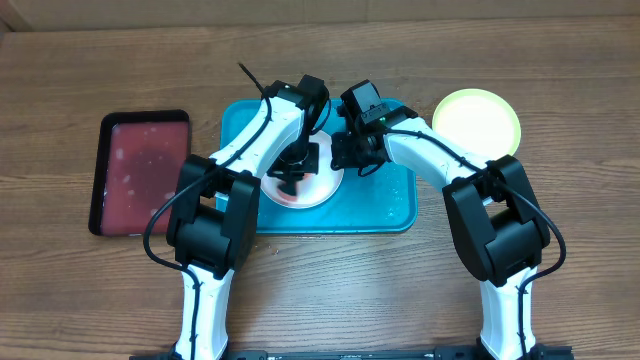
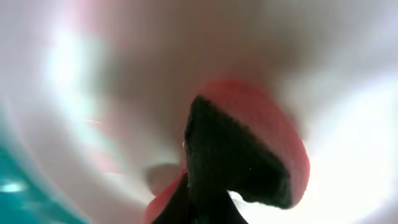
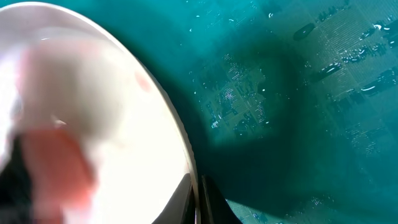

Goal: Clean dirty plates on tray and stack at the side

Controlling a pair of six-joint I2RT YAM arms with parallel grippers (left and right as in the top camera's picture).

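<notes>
**Q:** Overhead view: what lies where?

**A:** The tray (image 1: 395,205) sits in the middle of the table (image 1: 80,80). The white plate (image 1: 325,190) lies on the tray's left half. The left gripper (image 1: 293,172) is down on the plate's centre and hides much of it. The right gripper (image 1: 352,150) stands at the plate's right rim. The yellow-green plate (image 1: 477,120) rests on the table just beside the tray's far right corner. A dark red tray (image 1: 143,170) lies to the left, apart from the blue one. Both arms cross over the far half of the tray and hide parts of it.

**Q:** Left wrist view?

**A:** It is very close and blurred. The left gripper is clenched on a sponge (image 2: 283,146), pink with a dark scouring face. The sponge is set against the white plate (image 2: 348,93) and blocks most of the fingers. A strip of tray (image 2: 18,186) shows at lower left.

**Q:** Right wrist view?

**A:** The white plate (image 3: 124,112) fills the left side. The wet tray (image 3: 298,124), beaded with droplets, fills the right. At the bottom edge the right gripper's tips are drawn together on the plate's rim, pinching it. A pink blur on the plate is too soft to identify.
</notes>
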